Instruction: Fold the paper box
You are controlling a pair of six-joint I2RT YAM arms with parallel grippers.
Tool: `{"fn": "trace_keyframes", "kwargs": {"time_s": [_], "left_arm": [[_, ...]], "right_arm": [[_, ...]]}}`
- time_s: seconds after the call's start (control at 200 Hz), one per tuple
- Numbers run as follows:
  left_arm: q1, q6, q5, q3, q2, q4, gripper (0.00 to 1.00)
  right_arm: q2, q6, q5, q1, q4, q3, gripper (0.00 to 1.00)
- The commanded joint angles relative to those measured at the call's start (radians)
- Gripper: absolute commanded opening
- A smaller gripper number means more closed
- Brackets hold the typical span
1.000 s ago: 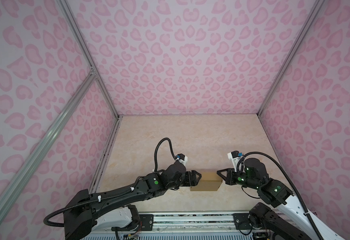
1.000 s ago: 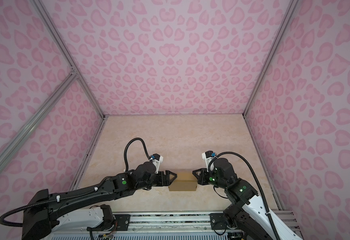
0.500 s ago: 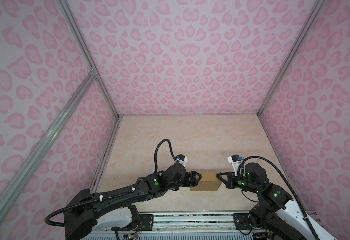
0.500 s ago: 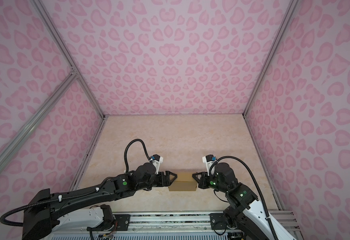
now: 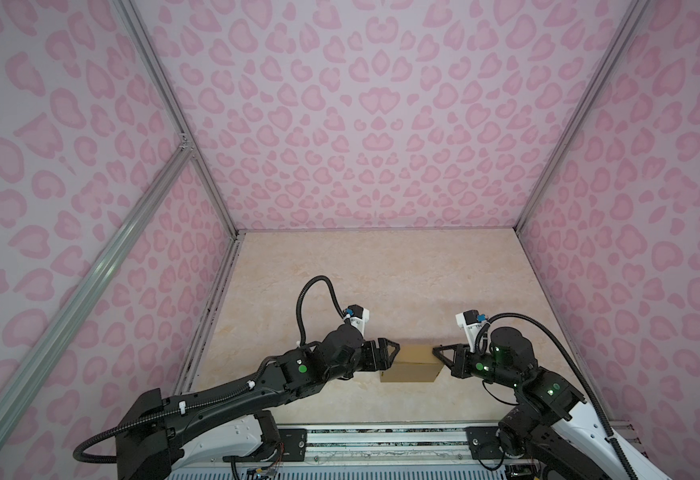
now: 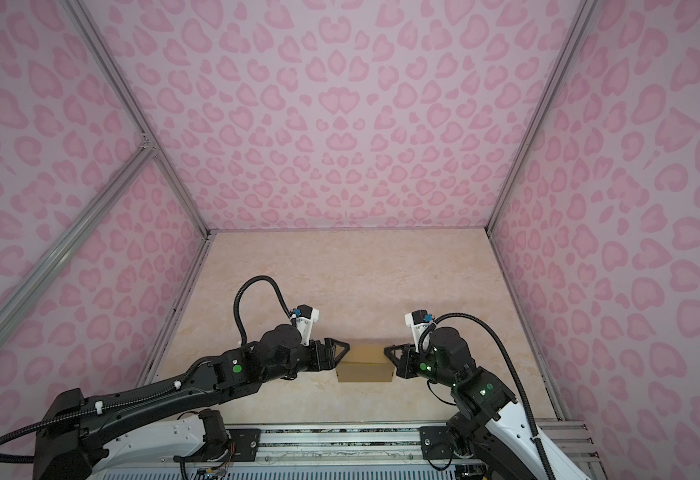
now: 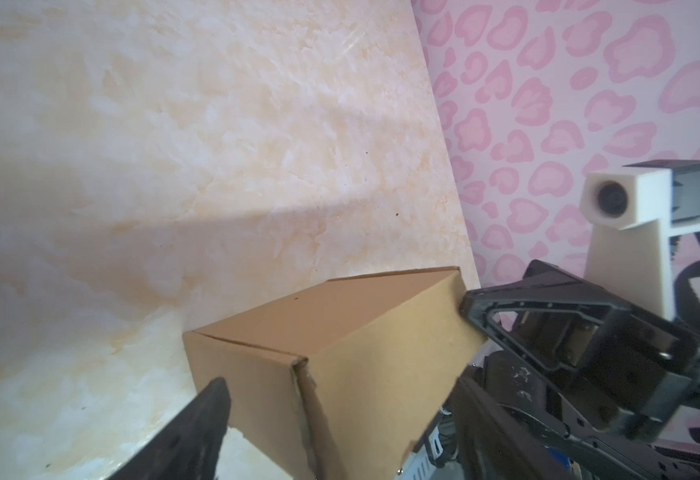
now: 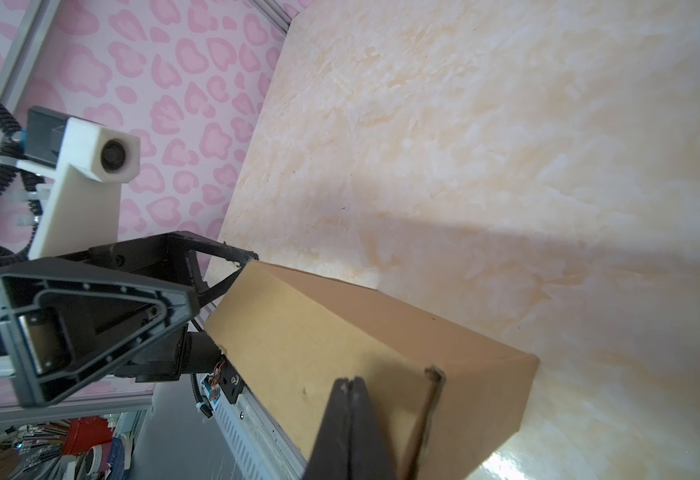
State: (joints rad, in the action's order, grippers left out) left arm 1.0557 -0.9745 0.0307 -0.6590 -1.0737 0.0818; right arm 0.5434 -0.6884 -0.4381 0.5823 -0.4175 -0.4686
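The box (image 5: 411, 363) stood on the table (image 5: 381, 270), near its front edge and between the two arms. In both top views it looked like a closed brown block, with a flat top and a plain front wall. No loose flap stood up from it. Along one top corner, in the left wrist view, a seam (image 7: 256, 347) with a slightly raised edge could be seen.

The left gripper (image 5: 392, 353) was at the left end of the box. Its jaws were spread wide, one near the far top edge and one at the near side; in the right wrist view the far finger tip (image 8: 242, 259) touched the top corner of the box. Whether the near jaw pressed the wall could not be told. The right gripper (image 5: 437, 352) was fully closed, with nothing between its fingers, and its tip rested against the right end of the box (image 8: 340, 345).

By judgement, the folding was nearly finished, and the step in hand was the last pressing of the end walls so that the tabs stay seated. The next move would call for a gentle, even push from both ends. A hard push could slide the box or buckle the thin card.
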Motion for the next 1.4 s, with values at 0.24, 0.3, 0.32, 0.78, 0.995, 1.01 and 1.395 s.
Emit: {"fn": "trace_keyframes", "kwargs": {"time_s": [0.24,0.3,0.32,0.78,0.995,1.01,1.395], "left_arm": [[-0.002,-0.052,0.021,0.090,0.035,-0.036,0.84],[-0.002,-0.060,0.013,0.103,0.030,-0.050,0.83],[-0.003,-0.064,0.013,0.110,0.029,-0.053,0.83],[0.010,-0.170,0.046,0.316,0.084,-0.175,0.75],[0.005,-0.101,0.056,0.214,0.059,-0.115,0.75],[0.004,-0.094,0.058,0.201,0.060,-0.106,0.76],[-0.076,0.030,0.007,0.014,0.093,0.016,0.79]], "right_arm": [[0.000,0.000,0.024,0.000,-0.136,0.017,0.00],[0.001,0.000,0.025,0.000,-0.136,0.022,0.00],[0.000,0.000,0.026,0.000,-0.136,0.023,0.00],[-0.018,-0.020,0.051,0.000,-0.144,0.042,0.00],[0.003,-0.014,0.061,0.000,-0.149,0.017,0.00],[0.006,-0.012,0.063,-0.001,-0.150,0.012,0.00],[0.058,0.065,0.100,-0.031,-0.255,-0.168,0.16]]}}
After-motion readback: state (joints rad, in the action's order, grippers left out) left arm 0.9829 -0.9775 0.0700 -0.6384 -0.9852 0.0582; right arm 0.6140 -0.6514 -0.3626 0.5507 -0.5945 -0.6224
